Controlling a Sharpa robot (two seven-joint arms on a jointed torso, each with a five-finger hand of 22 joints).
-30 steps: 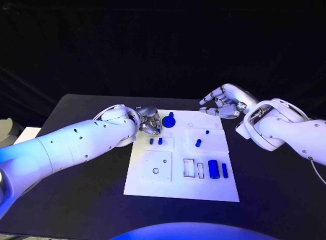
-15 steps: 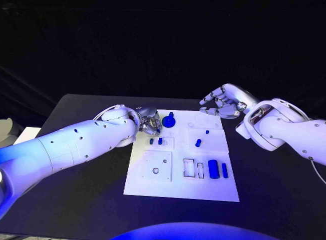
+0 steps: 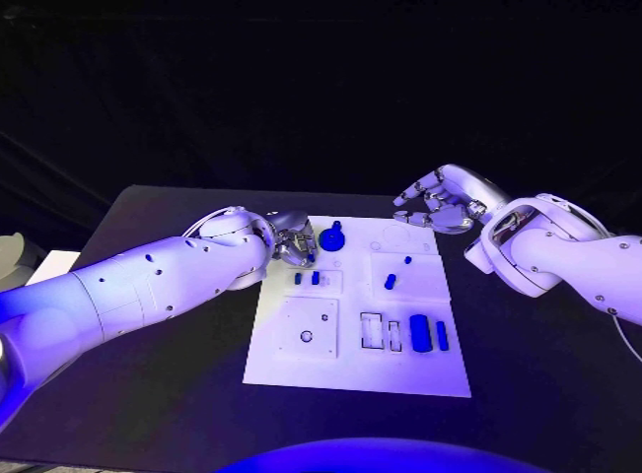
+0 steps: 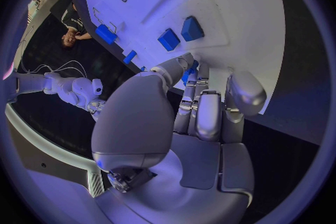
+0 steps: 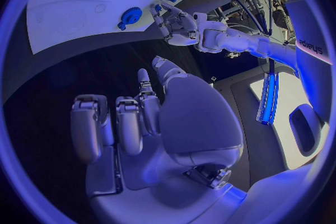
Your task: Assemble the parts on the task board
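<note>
Your left hand point(image 3: 294, 243) pinches a small blue part point(image 4: 190, 72) over the task board point(image 3: 352, 367), probably for inserting | your right hand point(image 3: 437, 200) waits beside, fingers curled, holding nothing.

Left hand point(image 3: 292, 246) fingertips hidden behind its own palm, a small blue part point(image 4: 187, 74) half covered by them, grip on it unclear.
</note>
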